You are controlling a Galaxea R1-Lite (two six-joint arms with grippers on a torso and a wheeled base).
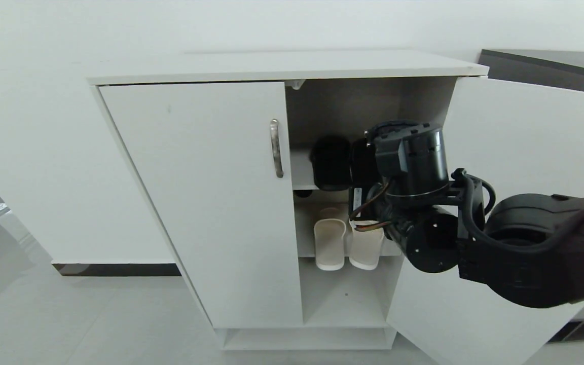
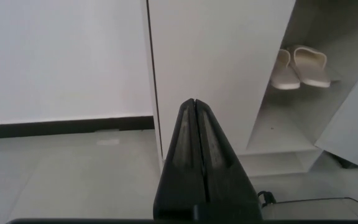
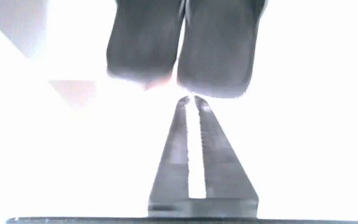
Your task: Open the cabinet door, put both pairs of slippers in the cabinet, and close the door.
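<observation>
The white cabinet (image 1: 282, 63) stands with its left door (image 1: 206, 203) closed and its right door (image 1: 525, 142) swung wide open. A black pair of slippers (image 1: 330, 162) lies on the upper shelf. A beige pair (image 1: 330, 243) lies side by side on the middle shelf, also in the left wrist view (image 2: 300, 67). My right arm reaches into the upper compartment, its wrist (image 1: 411, 157) hiding the fingers. In the right wrist view my right gripper (image 3: 189, 101) is shut, its tips right at the near ends of the black slippers (image 3: 145, 43). My left gripper (image 2: 194, 102) is shut and holds nothing, low in front of the closed door.
A metal handle (image 1: 276, 148) sits on the closed door's inner edge. The bottom compartment (image 1: 342, 299) holds nothing. A dark grey unit (image 1: 550, 66) stands behind the open door. Grey floor (image 1: 94, 314) stretches out to the left of the cabinet.
</observation>
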